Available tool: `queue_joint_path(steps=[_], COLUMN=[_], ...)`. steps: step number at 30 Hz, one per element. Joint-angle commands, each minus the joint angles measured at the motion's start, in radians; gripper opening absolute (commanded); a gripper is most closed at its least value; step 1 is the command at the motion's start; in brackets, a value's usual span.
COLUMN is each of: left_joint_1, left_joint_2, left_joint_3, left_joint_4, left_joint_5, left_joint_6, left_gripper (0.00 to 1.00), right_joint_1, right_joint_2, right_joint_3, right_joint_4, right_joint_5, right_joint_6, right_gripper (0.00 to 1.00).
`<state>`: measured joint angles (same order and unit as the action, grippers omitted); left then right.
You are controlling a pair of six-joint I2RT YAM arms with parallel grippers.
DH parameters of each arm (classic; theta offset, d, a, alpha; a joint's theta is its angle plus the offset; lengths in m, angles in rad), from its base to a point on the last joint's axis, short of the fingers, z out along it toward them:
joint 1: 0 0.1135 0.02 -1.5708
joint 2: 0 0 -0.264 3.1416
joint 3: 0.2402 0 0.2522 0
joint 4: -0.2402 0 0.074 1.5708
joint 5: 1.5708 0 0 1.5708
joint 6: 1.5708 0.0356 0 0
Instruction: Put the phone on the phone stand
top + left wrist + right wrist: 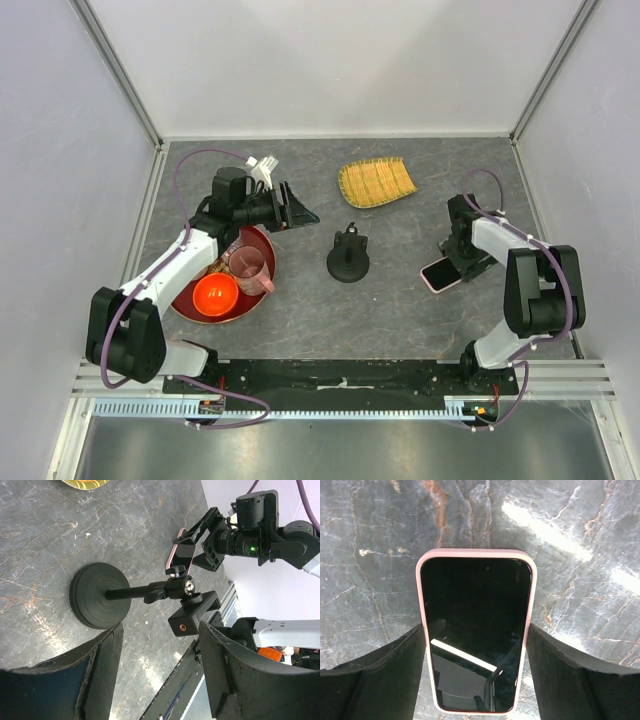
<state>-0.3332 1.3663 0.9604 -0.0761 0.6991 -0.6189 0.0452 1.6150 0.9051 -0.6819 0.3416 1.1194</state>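
A dark grey marbled tabletop (400, 310) fills the middle of the top view, veined with pale and rusty streaks. Plain white walls (340, 60) close it in at top, left and right, with aluminium posts (118, 70) in the upper corners. Soft glare lies on the stone.

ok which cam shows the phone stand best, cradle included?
Left wrist: the phone stand fills mid-frame side-on, with disc base, stem and cradle clamp all distinct. Top external shows the phone stand small and from straight above, its parts overlapping. Right wrist shows none of it, only the phone.
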Motion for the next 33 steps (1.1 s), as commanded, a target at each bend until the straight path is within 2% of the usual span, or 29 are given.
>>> queue_joint_path(steps=[1,3,5,6,10,15,19,24,28,33], left_joint_1=[-0.001,-0.001,-0.004,-0.006,-0.026,-0.073,-0.206,-0.32,-0.381,-0.423], left_joint_2=[-0.044,-0.084,-0.12,-0.159,-0.245,-0.272,-0.318,-0.415,-0.437,-0.395], left_joint_3=[0.049,0.049,0.041,0.038,-0.011,-0.057,-0.078,-0.169,-0.186,-0.164], left_joint_4=[-0.014,-0.013,0.005,0.018,0.133,0.343,0.366,0.426,0.42,0.375], left_joint_5=[-0.033,-0.053,-0.075,-0.076,-0.049,0.102,0.094,-0.108,-0.199,-0.222], left_joint_6=[0.07,0.083,0.114,0.126,0.147,0.102,0.171,0.238,0.275,0.303], left_gripper=[0.68,0.68,0.68,0.68,0.68,0.68,0.68,0.76,0.77,0.79], right_joint_1=[0.056,0.082,0.12,0.143,0.173,0.303,0.38,0.548,0.698,0.872], right_joint_2=[0.051,0.017,-0.05,-0.113,-0.306,-0.524,-0.656,-0.702,-0.701,-0.653], right_joint_3=[-0.035,-0.038,-0.058,-0.072,-0.138,-0.075,-0.012,0.052,0.086,0.14], right_joint_4=[0.073,0.154,0.229,0.319,0.487,0.476,0.459,0.521,0.528,0.521], right_joint_5=[-0.018,-0.007,-0.032,-0.07,-0.201,-0.178,-0.158,-0.106,0.066,0.281], right_joint_6=[-0.03,-0.099,-0.286,-0.356,-0.6,-0.737,-0.693,-0.447,-0.337,-0.285], right_gripper=[0.0,0.0,0.0,0.0,0.0,0.0,0.0,0.0,0.0,0.0])
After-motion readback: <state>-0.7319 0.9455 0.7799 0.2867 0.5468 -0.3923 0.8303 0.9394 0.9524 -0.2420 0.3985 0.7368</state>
